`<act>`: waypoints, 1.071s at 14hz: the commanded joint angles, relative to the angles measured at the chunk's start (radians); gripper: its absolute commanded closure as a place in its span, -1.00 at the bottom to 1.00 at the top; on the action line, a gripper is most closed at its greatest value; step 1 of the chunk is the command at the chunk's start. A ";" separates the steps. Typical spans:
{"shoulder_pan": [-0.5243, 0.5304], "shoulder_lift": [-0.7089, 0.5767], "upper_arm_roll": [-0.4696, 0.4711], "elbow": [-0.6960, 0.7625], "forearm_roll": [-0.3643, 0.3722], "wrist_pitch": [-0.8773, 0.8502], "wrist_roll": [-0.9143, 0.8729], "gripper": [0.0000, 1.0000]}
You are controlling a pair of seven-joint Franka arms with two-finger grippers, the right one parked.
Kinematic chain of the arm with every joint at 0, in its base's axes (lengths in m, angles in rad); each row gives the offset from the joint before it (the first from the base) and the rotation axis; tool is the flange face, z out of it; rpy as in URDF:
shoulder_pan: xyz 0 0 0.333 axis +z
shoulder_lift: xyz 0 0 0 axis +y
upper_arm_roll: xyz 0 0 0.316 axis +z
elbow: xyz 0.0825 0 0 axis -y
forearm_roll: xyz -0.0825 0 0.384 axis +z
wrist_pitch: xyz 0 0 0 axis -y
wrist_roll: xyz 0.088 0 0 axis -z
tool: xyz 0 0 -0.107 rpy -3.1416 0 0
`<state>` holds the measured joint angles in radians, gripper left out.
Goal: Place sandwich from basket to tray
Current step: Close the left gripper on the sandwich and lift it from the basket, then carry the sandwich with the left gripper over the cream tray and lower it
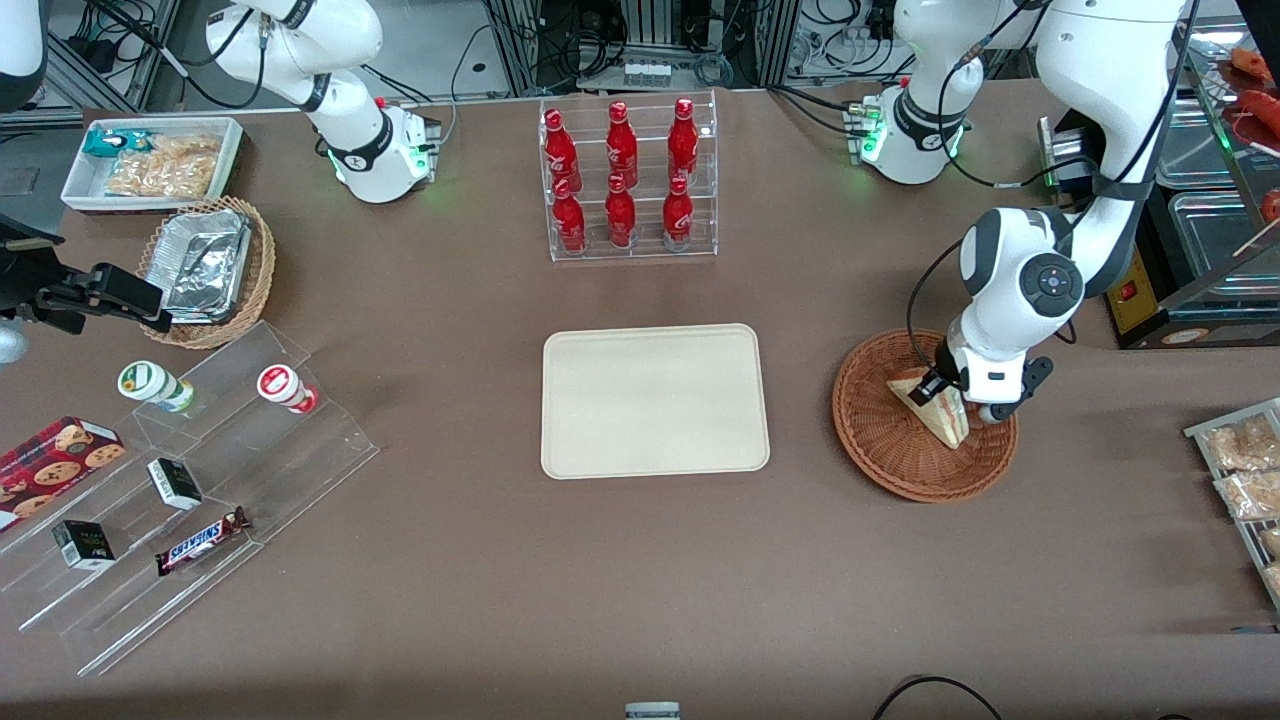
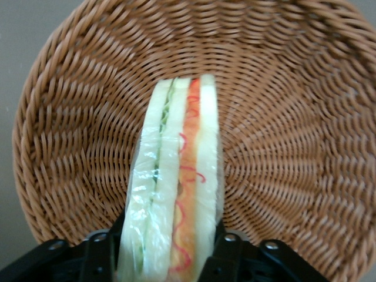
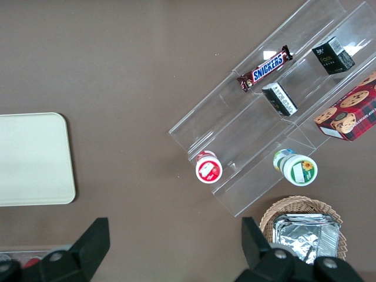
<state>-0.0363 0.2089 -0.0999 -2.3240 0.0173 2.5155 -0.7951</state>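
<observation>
Apparently hand [image 1: 953, 399] clasps sandwich [image 2: 176, 194] in basket [image 1: 880, 440].

rough woven wicker basket [image 2: 282, 117]; glossy clear-wrapped sandwich [image 2: 176, 194]; smooth matt tray [image 1: 655, 400]

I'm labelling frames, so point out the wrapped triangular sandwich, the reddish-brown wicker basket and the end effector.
wrapped triangular sandwich [image 2: 176, 176], left wrist view, filling edge
reddish-brown wicker basket [image 1: 880, 440], front view, woven floor
end effector [image 1: 952, 400], front view, shut on sandwich

the pincer [image 2: 170, 249] fingertips are cut off by the frame edge; the sandwich [image 2: 176, 194] hides its grip.
</observation>
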 commanded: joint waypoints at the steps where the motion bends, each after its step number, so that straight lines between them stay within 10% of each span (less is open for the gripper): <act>1: -0.004 -0.062 0.002 0.037 0.013 -0.108 0.172 0.93; 7: -0.126 -0.007 -0.027 0.311 0.016 -0.417 0.365 0.80; 15: -0.474 0.318 -0.027 0.711 0.015 -0.434 0.081 0.85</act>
<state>-0.4332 0.4252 -0.1379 -1.7543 0.0184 2.1163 -0.6232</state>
